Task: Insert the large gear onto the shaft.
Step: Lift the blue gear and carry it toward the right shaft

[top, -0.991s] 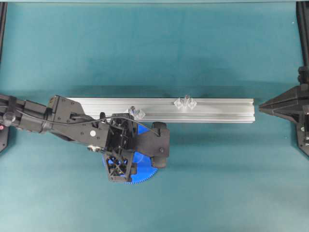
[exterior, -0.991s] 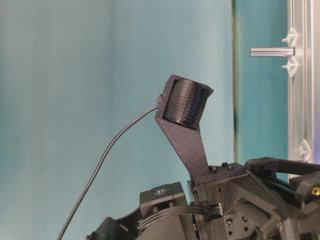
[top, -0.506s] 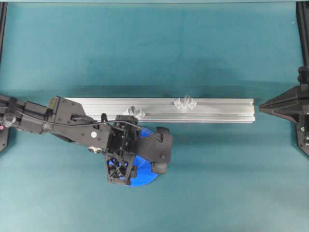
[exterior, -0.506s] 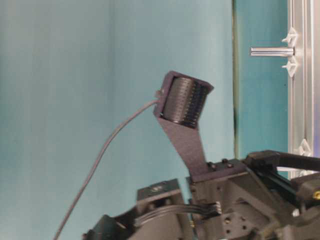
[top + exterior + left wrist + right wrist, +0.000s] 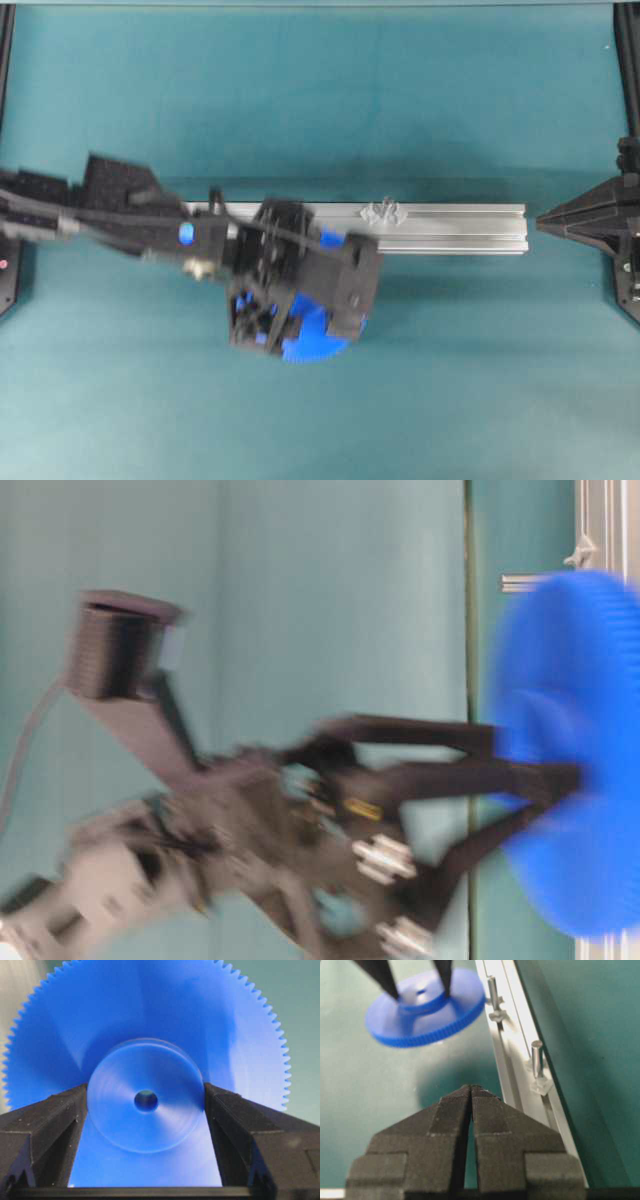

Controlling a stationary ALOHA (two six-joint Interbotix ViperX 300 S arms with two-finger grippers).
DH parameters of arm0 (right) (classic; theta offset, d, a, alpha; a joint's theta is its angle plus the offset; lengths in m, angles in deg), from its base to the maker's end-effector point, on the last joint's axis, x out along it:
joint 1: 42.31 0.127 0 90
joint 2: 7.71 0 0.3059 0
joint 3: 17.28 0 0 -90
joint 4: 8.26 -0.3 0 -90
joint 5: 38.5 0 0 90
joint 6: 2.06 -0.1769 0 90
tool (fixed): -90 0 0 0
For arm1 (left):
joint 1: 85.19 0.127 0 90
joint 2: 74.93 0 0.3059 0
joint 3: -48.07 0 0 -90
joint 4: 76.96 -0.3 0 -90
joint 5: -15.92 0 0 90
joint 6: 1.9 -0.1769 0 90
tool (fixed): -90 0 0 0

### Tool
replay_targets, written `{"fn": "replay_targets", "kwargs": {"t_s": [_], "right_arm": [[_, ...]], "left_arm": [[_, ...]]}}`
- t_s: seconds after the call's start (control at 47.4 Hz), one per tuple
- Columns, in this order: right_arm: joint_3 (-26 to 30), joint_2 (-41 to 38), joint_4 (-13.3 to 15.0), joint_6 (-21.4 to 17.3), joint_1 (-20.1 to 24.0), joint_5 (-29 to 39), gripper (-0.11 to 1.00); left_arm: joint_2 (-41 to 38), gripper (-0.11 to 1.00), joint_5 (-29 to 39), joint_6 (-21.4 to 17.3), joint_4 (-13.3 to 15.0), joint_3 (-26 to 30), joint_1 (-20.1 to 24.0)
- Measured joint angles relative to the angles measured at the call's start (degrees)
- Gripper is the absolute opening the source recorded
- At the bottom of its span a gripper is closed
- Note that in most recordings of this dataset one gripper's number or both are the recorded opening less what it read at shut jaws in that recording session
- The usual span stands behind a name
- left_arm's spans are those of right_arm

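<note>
large gear (image 5: 425, 1007), bright blue and fine-toothed, had risen off the table since a second earlier, left gripper (image 5: 146, 1105) clamping its raised hub beside the rail (image 5: 450, 228); right gripper (image 5: 471, 1095) stayed closed.

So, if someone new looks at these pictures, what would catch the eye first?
First the large gear, bright blue, held by its raised hub between the fingers of the left pincer and lifted off the teal table. Next the silver rail across the middle of the table, with two thin pins standing on it. At the right edge the right pincer waits, shut.
</note>
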Motion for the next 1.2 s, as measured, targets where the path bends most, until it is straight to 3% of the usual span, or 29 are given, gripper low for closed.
{"fn": "replay_targets", "kwargs": {"t_s": [0.19, 0.485, 0.78, 1.202], "right_arm": [[0.0, 0.1, 0.0, 0.0, -0.1, -0.1, 0.08], [0.0, 0.6, 0.7, 0.1, -0.1, -0.1, 0.08], [-0.2, 0.8, 1.3, 0.0, -1.1, -0.4, 0.08], [-0.2, 2.1, 1.3, 0.0, -2.4, -0.9, 0.08]], "left_arm": [[0.0, 0.77, 1.8, -9.4, -0.3, 5.7, 3.8], [-2.6, 0.78, 1.8, -18.3, -0.3, 9.1, 7.9], [-11.1, 0.78, 1.8, -20.1, -0.3, 16.5, 10.4], [-16.3, 0.77, 2.1, -20.7, -0.1, 21.6, 10.8]]}}
